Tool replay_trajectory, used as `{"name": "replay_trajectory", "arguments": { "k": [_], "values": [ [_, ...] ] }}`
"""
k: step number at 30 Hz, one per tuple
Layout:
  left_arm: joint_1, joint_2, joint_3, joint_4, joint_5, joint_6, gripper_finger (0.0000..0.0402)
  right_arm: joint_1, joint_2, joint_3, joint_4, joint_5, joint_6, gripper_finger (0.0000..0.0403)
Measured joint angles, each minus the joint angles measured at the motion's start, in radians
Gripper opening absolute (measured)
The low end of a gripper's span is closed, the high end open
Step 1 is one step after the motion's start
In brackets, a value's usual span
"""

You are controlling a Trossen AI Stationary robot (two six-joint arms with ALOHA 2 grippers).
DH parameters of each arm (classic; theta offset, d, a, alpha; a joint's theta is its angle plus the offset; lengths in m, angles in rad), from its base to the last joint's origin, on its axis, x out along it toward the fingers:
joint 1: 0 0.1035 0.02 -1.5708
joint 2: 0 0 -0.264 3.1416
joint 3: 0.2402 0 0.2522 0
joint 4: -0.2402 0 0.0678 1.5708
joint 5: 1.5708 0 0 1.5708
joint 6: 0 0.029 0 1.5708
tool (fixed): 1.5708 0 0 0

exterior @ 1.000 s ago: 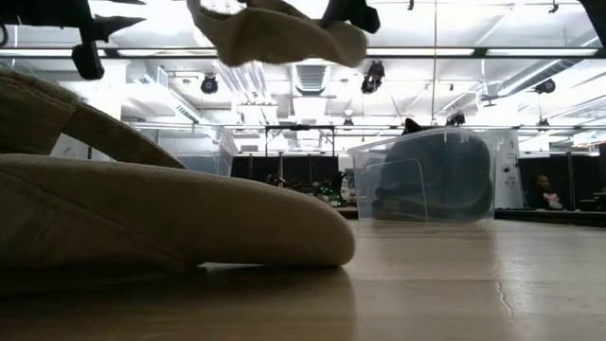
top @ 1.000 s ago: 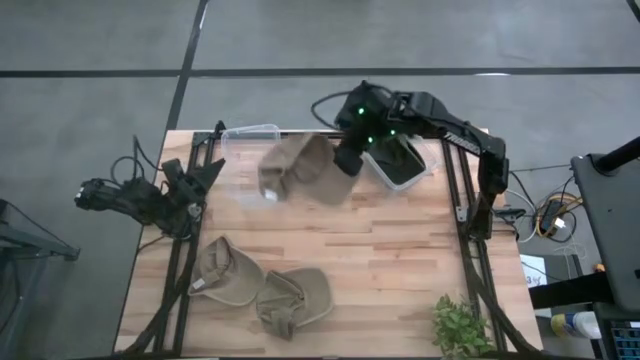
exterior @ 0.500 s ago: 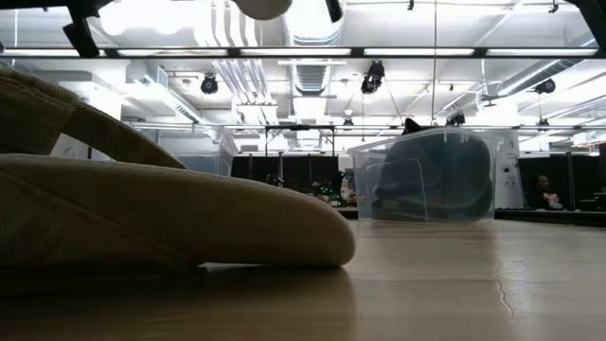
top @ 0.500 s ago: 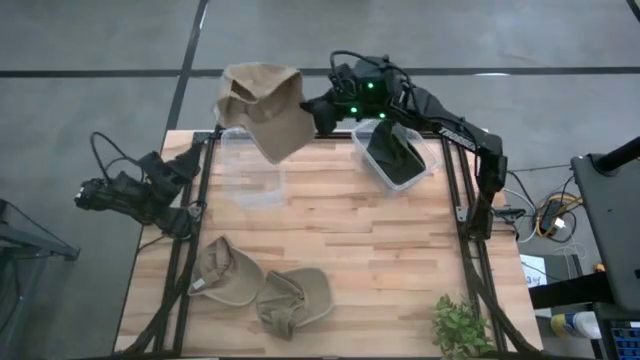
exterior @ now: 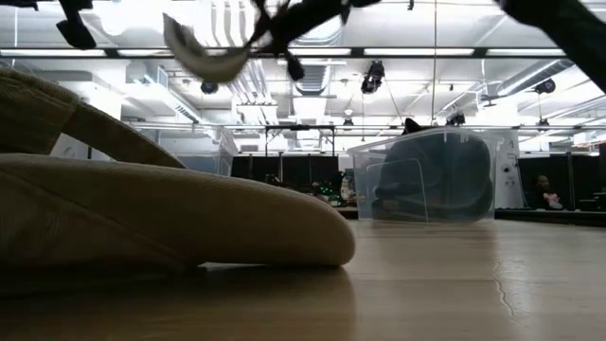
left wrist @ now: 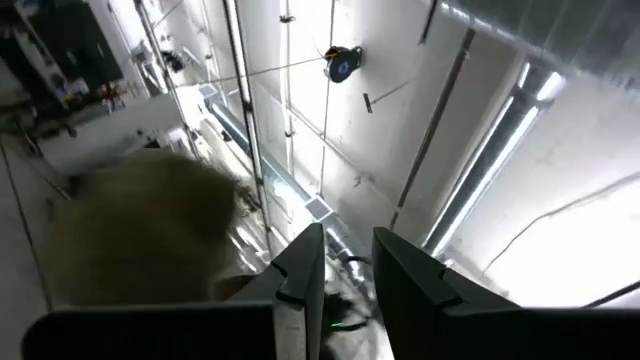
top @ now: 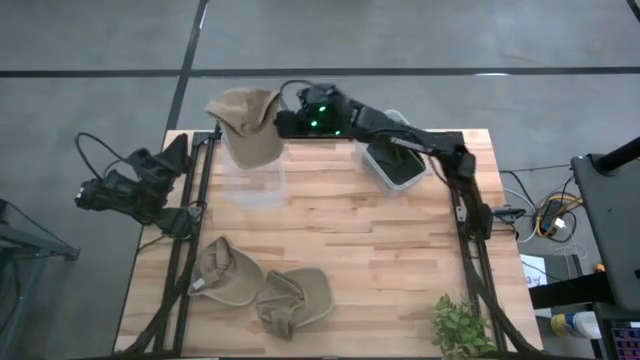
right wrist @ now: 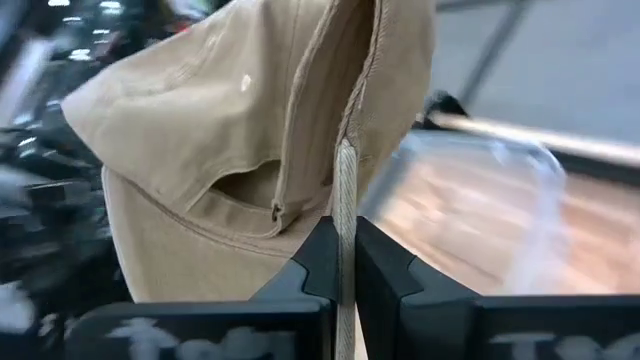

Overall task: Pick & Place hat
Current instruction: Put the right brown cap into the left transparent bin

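As my right gripper (right wrist: 343, 262) swings on, pinched on the hat (top: 247, 122) — now above the bin (top: 250, 172) at the bench's far-left corner — release comes next; left gripper (left wrist: 347, 262) idles, slightly parted, empty.

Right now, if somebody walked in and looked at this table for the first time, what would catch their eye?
First, the tan cap dangling in the air over the clear bin at the table's far left edge, pinched in the shut right pincer. Next, two more tan caps lying on the near left of the table, and a second clear bin holding something dark at far right.
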Motion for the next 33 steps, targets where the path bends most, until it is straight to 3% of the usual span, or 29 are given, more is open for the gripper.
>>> {"name": "replay_trajectory", "arguments": {
  "k": [7, 14, 20, 33],
  "values": [
    [0.0, 0.0, 0.0, 0.0, 0.001, -0.05, 0.008, 0.019, 0.13, 0.0, 0.02, 0.012, 0.165, 0.0013],
    [0.0, 0.0, 0.0, 0.003, 0.001, -0.055, 0.008, 0.052, 0.163, 0.0, -0.002, 0.023, 0.17, 0.0013],
    [0.0, -0.001, 0.0, 0.003, 0.001, -0.071, 0.008, 0.053, 0.162, 0.0, -0.049, 0.098, 0.152, 0.0013],
    [0.0, -0.001, 0.0, 0.002, -0.002, -0.072, 0.008, 0.049, 0.162, 0.0, -0.045, 0.095, 0.119, 0.0013]
  ]
}}
